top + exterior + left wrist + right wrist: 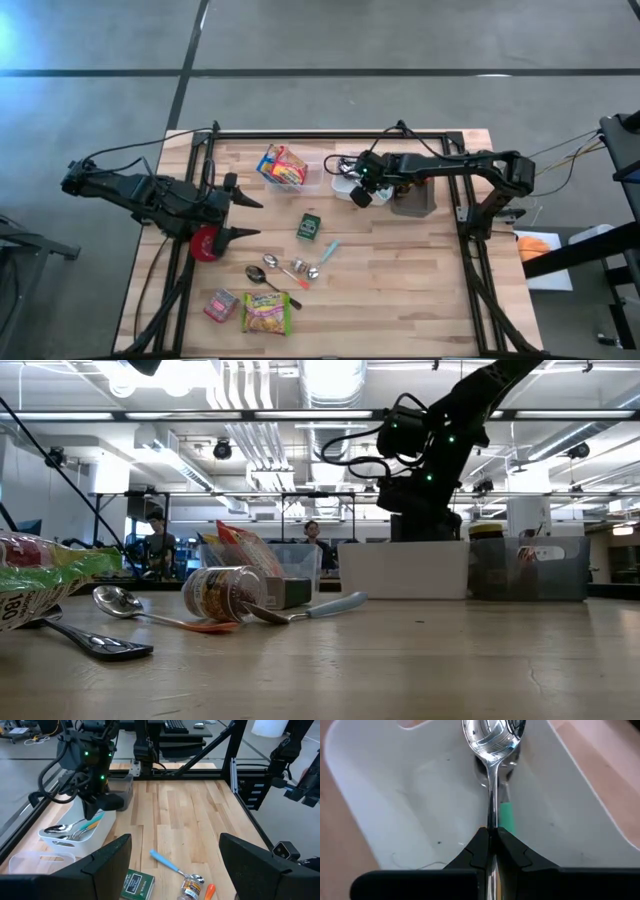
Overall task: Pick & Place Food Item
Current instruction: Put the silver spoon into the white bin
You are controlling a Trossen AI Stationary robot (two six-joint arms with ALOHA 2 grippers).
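table: two food packets, right tool pinching one spoon.

Legible text is scarce. Low view: green snack bag at the table's left edge shows the digits "180" printed sideways. Jar label has print, too small to read. Green box and the snack packs in the high view carry print, none of it readable.

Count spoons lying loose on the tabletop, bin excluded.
3: blue-handled spoon right of the jar, orange-handled spoon left of it, dark spoon beside that one. None seems hidden.
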